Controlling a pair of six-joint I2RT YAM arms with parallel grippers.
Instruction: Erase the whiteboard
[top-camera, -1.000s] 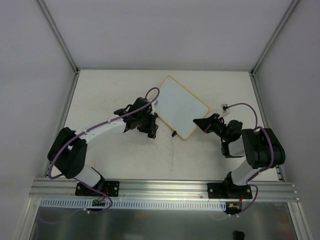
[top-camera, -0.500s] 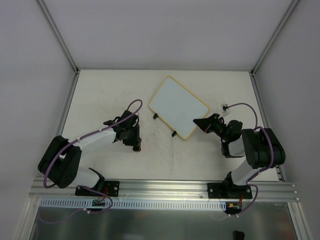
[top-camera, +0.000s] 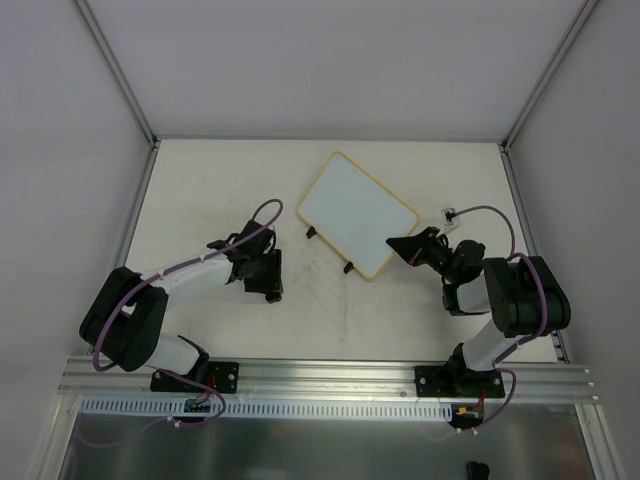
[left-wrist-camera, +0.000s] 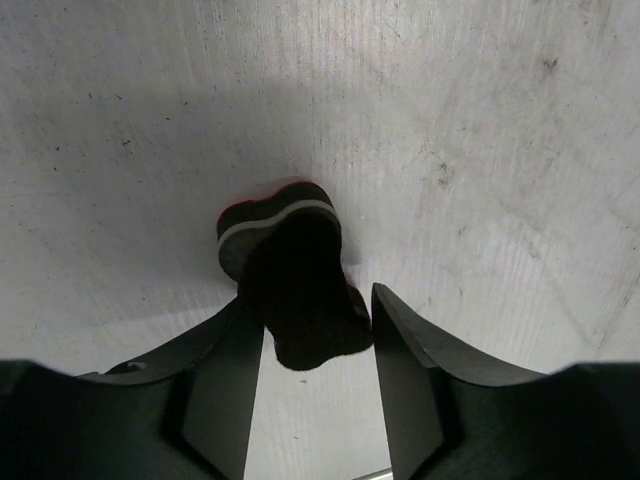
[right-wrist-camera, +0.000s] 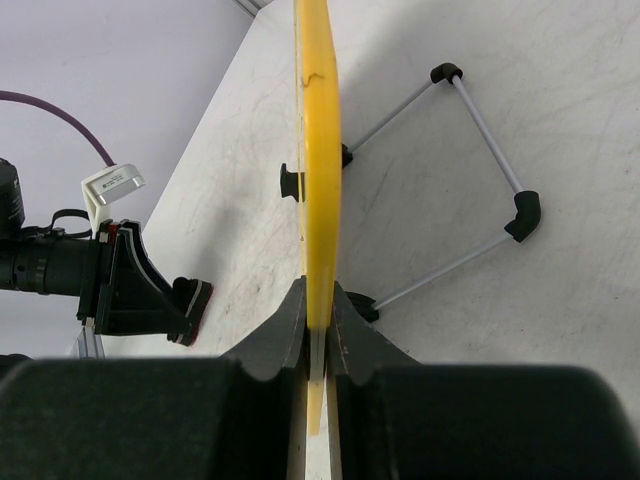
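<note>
Now the left gripper (top-camera: 270, 285) has pulled back to centre-left and parted its jaws off the eraser (left-wrist-camera: 290, 265), while the right gripper (top-camera: 401, 246) pinches the clean whiteboard (top-camera: 355, 212) above centre, so erasing seems finished.

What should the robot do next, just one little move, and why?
Probably lift the left end effector clear of the eraser: it seems to rest on the table between the fingers, and the whiteboard, pinched by the right end effector, looks clean.
</note>
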